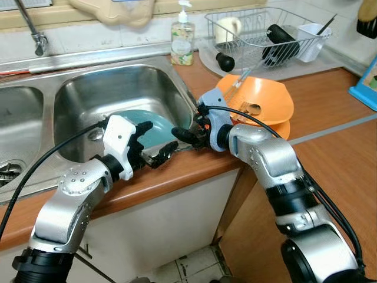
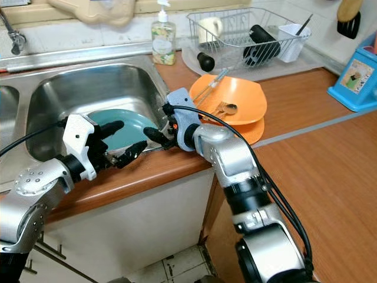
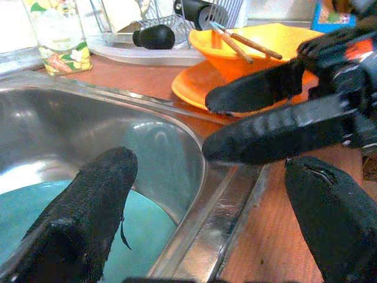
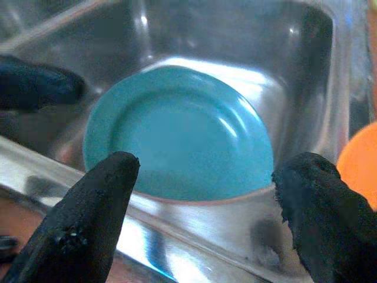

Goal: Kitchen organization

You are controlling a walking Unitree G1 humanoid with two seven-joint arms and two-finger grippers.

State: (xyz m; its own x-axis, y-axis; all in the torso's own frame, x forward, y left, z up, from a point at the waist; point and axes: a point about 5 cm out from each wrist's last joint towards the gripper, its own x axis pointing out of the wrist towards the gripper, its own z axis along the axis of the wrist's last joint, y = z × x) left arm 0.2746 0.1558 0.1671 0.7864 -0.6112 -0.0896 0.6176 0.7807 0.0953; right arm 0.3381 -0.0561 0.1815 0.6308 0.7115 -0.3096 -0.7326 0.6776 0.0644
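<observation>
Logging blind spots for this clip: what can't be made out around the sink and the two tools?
- Teal plate: near edge hidden by the sink rim in the right wrist view; left tool covers part of it in the eye views.
- Dish rack contents: partly hidden by the rack's wires in the eye views.
- Soap bottle label: too small to read.
- Tap: cut off by the top edge of the left eye view.
- Right tool: open above the sink rim; contact unclear.

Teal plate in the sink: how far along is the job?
Done: mug and utensils sit in the dish rack. In hand: nothing; both the left gripper and right gripper are open at the sink's front rim. Left: teal plate lies in the basin, orange plates stacked on the counter.
</observation>
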